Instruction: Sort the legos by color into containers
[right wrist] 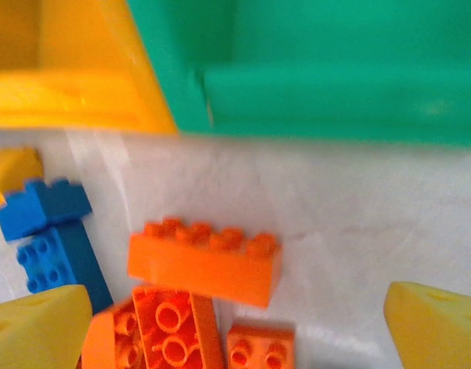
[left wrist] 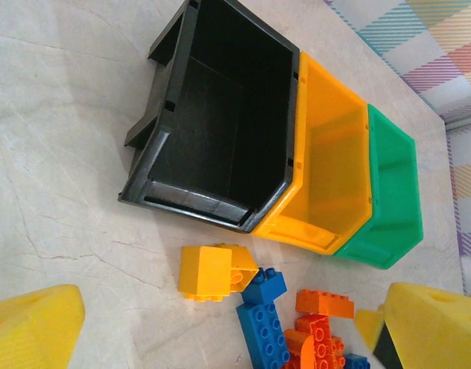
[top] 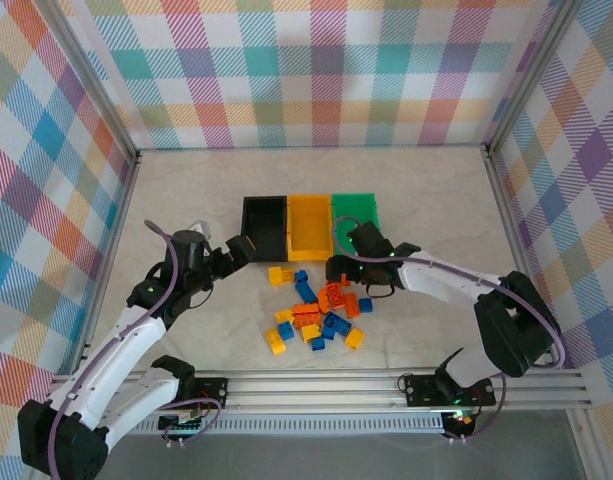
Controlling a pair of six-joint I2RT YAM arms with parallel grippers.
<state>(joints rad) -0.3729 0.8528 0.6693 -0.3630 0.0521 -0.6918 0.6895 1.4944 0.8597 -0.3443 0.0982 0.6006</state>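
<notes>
The legos (top: 316,310) lie in a loose pile of yellow, blue and orange bricks just in front of the containers. These are three joined bins: black (top: 264,222), yellow-orange (top: 309,225) and green (top: 356,215). My left gripper (top: 248,248) hovers open near the black bin's front corner. In its wrist view a yellow brick (left wrist: 207,271), blue bricks (left wrist: 262,323) and an orange brick (left wrist: 325,303) lie between its wide-set pads (left wrist: 31,327). My right gripper (top: 341,268) is open above the pile's far edge. A long orange brick (right wrist: 204,261) lies between its fingers (right wrist: 439,327), untouched.
Checked walls close the table at the back and both sides. A metal rail (top: 326,385) runs along the near edge by the arm bases. In the right wrist view the green bin's front wall (right wrist: 335,92) and the yellow-orange bin (right wrist: 58,77) stand just beyond the orange brick.
</notes>
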